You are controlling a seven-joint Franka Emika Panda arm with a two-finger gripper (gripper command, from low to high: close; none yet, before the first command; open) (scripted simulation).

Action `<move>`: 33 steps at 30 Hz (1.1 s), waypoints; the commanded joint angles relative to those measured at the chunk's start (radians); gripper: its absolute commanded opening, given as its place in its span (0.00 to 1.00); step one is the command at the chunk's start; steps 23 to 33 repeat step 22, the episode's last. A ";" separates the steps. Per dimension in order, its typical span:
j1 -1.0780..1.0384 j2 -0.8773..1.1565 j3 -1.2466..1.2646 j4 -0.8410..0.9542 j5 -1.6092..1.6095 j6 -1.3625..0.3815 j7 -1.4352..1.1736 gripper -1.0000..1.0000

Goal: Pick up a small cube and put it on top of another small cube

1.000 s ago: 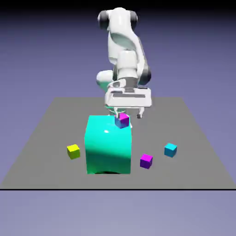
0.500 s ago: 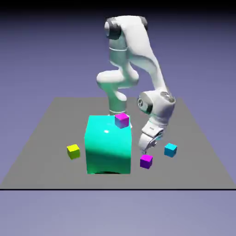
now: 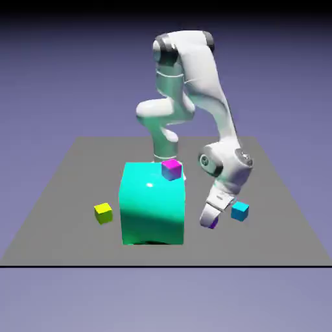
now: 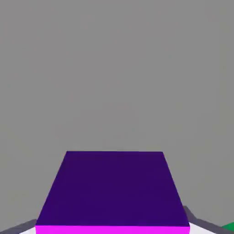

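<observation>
One purple cube [image 4: 113, 189] sits between the two tips of the tool [image 4: 112, 228], low in the hand view; I cannot tell if they pinch it. One blue cube [image 3: 240, 211] sits near, at the exterior view's lower right.

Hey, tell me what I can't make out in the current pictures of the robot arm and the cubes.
- Exterior view: most of the small purple cube, hidden by the white two-finger gripper.
- Hand view: whether both grey fingertips press on that cube; the bottom edge cuts them off.
- Exterior view: whatever lies directly behind the big glossy teal-green block, which blocks the sight.
- Hand view: most of the green shape, cut off at the bottom right corner.
</observation>
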 commanded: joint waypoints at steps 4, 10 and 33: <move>-0.008 -0.043 0.145 -0.014 -0.021 -0.025 -0.042 0.00; -0.020 -0.107 0.362 -0.036 -0.049 -0.063 -0.108 0.00; 0.007 0.015 0.347 -0.055 -0.236 0.030 -0.003 1.00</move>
